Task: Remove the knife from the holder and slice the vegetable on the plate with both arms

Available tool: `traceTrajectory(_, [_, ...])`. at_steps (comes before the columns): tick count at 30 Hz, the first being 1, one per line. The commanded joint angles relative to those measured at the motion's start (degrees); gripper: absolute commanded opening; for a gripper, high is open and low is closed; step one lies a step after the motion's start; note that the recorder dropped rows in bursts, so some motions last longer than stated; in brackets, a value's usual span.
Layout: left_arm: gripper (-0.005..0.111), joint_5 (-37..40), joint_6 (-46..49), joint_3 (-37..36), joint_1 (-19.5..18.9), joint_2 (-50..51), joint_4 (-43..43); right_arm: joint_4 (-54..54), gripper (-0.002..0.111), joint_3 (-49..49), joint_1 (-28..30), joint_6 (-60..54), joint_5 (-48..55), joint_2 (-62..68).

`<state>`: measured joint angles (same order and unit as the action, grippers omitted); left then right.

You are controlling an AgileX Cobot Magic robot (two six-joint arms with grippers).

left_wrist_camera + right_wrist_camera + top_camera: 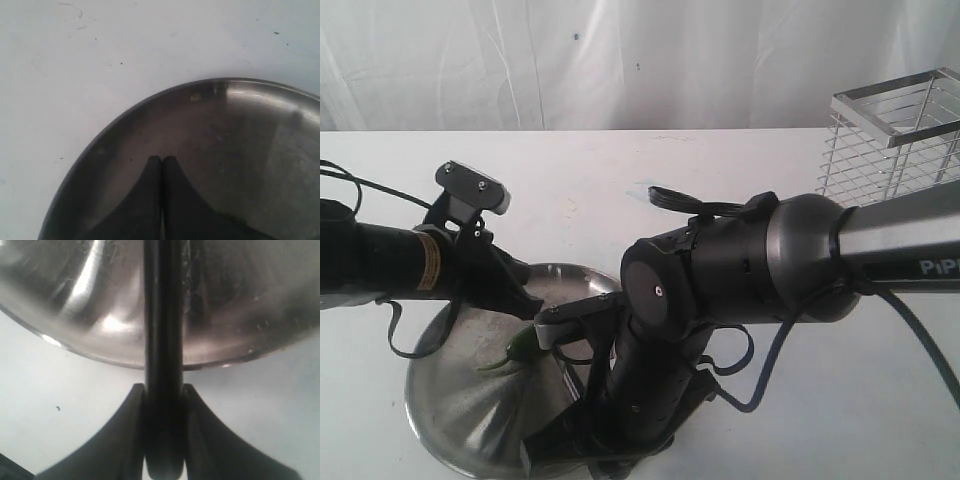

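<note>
The shiny steel plate [450,410] lies near the table's front edge. On it lies the small dark-green vegetable [515,350], right under the tips of my left gripper [530,303]. Seen from the left wrist, that gripper [161,160] is shut above the plate [250,150], nothing shows between its fingers, and the vegetable is hidden. My right gripper [162,390] is shut on the knife [162,340] by its black handle, which reaches out over the plate's rim [240,300]. Only a thin strip of the blade shows. The bulky right arm [720,270] bends down over the plate's right side.
The chrome wire-mesh holder [895,140] stands at the back right of the white table [620,170]. A white curtain closes off the back. Black cables hang from both arms near the plate.
</note>
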<state>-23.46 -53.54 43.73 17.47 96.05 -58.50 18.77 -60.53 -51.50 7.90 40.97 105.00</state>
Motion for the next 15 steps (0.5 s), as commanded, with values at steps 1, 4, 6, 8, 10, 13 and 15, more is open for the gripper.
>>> traceTrajectory(1, [0.0, -5.14, -0.49, -0.34, -0.15, 1.22, -0.71, 0.37, 0.0, -0.41, -0.1, 0.26, -0.38, -0.08])
traceTrajectory(4, [0.0, -10.07, -0.49, -0.34, -0.15, 1.31, -0.71, 0.91, 0.0, -0.41, -0.1, 0.26, -0.38, 0.29])
traceTrajectory(6, [0.0, -11.88, -0.49, -0.34, -0.15, 1.31, -0.71, 0.9, 0.0, -0.41, -0.1, 0.26, -0.38, 0.88])
traceTrajectory(8, [0.0, -10.82, -0.49, -0.34, -0.15, 1.34, -0.81, 1.16, 0.0, -0.41, -0.1, 0.26, -0.38, 1.72])
traceTrajectory(10, [0.0, -8.62, -0.49, -0.34, -0.15, 1.55, -0.92, 1.31, 0.0, -0.41, -0.1, 0.26, -0.38, 2.45])
traceTrajectory(13, [0.0, -6.46, -0.49, -0.34, -0.15, 2.37, -0.92, 1.47, 0.0, -0.3, -0.1, 0.26, -1.47, 2.59])
traceTrajectory(15, [0.0, -6.46, -0.49, -0.34, -0.15, 3.27, -0.92, 1.63, 0.0, -0.3, -0.1, 0.26, -1.84, 2.47])
